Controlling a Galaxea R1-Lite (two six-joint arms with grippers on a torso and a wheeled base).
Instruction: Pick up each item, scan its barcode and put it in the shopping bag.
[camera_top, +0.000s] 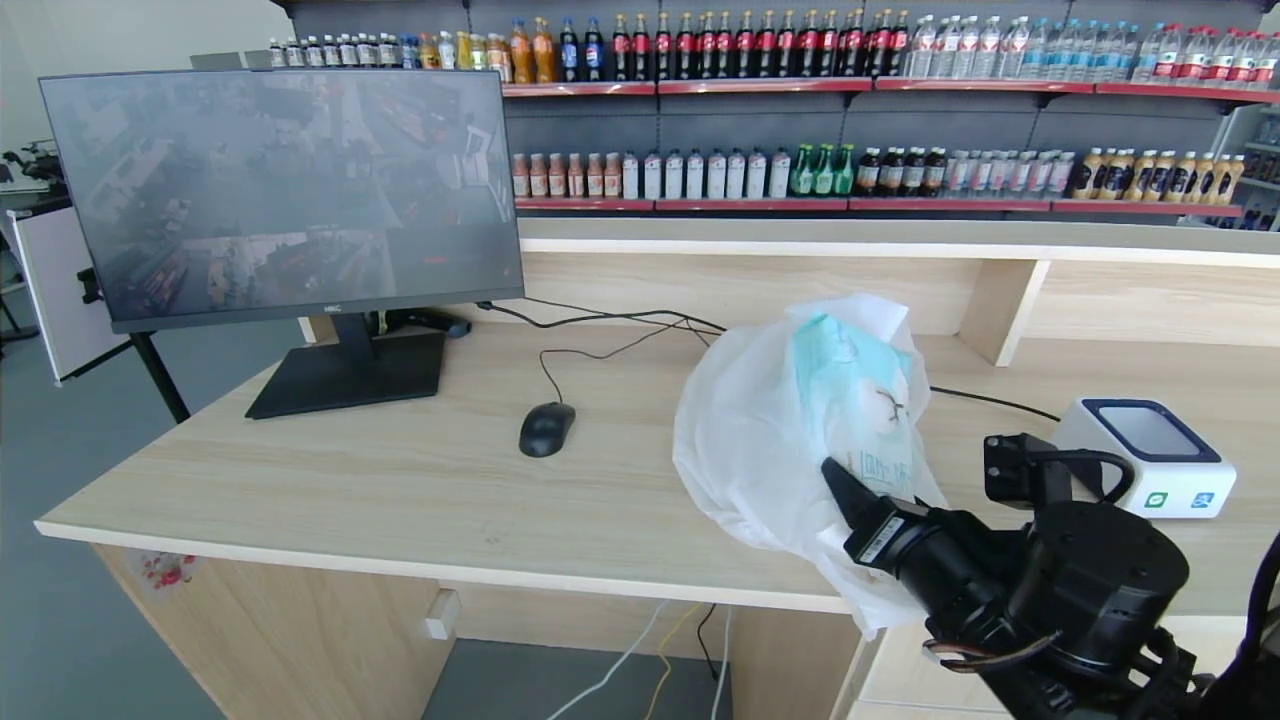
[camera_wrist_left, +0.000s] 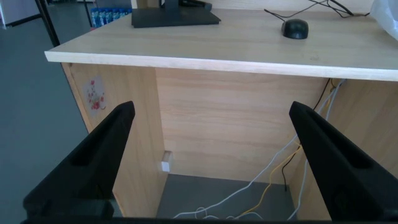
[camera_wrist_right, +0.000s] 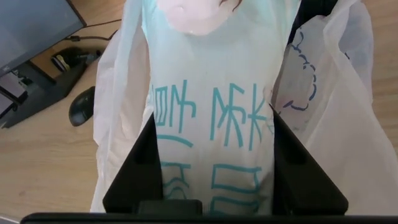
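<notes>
Right pincer (camera_wrist_right: 212, 118) releasing teal pack (camera_wrist_right: 208, 68), standing upright

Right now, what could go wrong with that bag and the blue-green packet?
1. The shopping bag droops over the front edge of the counter, so it might slide off once the packet drops in.
2. Its thin plastic bunches right beside the jaws of the right gripper, which are releasing the packet. Pulling back could snag the bag and drag it.
</notes>
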